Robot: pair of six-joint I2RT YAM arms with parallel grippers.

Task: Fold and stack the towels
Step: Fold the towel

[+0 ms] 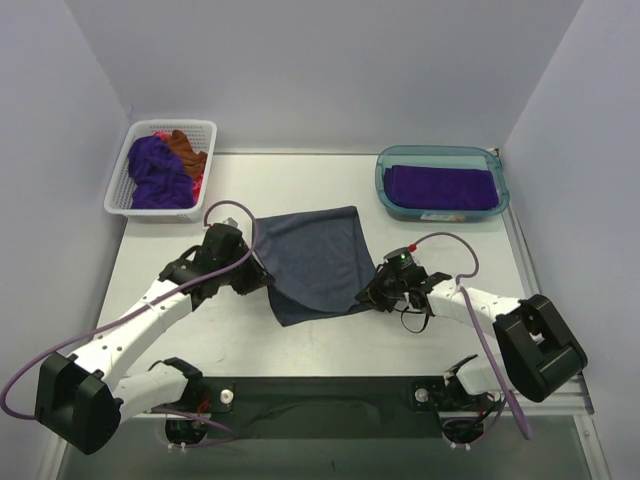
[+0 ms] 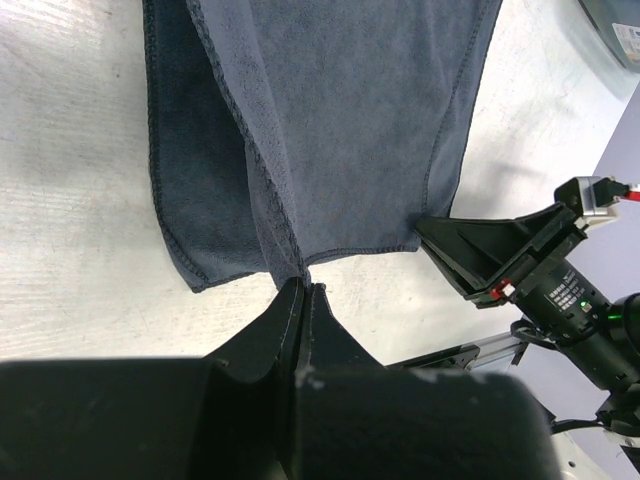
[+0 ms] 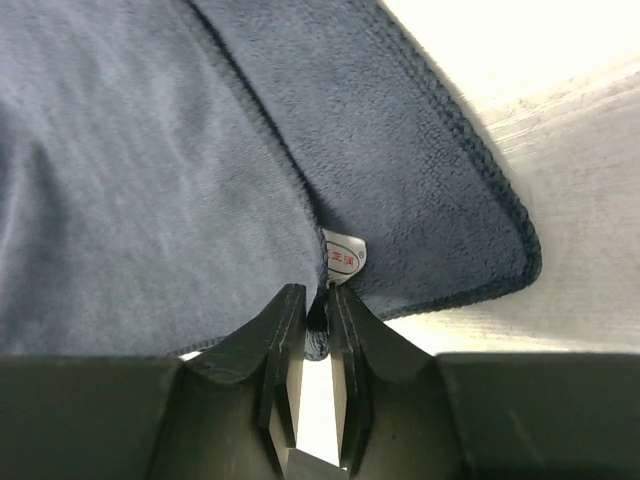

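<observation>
Centre of desk (image 1: 330, 345): slate blue-grey towel (image 1: 318, 262), part-folded, held at both near corners.

- Look: matte, short plush nap, uniform dark blue-grey. Stitched hem runs round the edge. The far part lies flat on the desk as a rough square. The near part is doubled.
- Left wrist view shows two layers: a lighter-looking upper sheet over a darker lower one that sticks out on its left side.
- Top view: near-left end of the towel sags to a blunt point toward the arm bases.
- Small white label (image 3: 343, 255) with red print is sewn at the hem, just beside the right fingertips.

Left claw (image 1: 260, 282): closed, fingers pressed together, pinching the towel's near-left edge where the two layers meet.

Right claw (image 1: 372, 295): closed down on the towel's near-right edge. A fold of cloth is visible between the fingers, only a thin gap either side.

Far left: white lattice basket (image 1: 118, 200) holding a crumpled purple towel (image 1: 155, 175), a rust-brown towel (image 1: 185, 150) behind it, and a pink towel (image 1: 197, 183) showing at the right side.

Far right: teal tub (image 1: 383, 185) with one folded purple towel (image 1: 442, 186) lying flat inside.

Both containers are well apart from the slate towel.
</observation>
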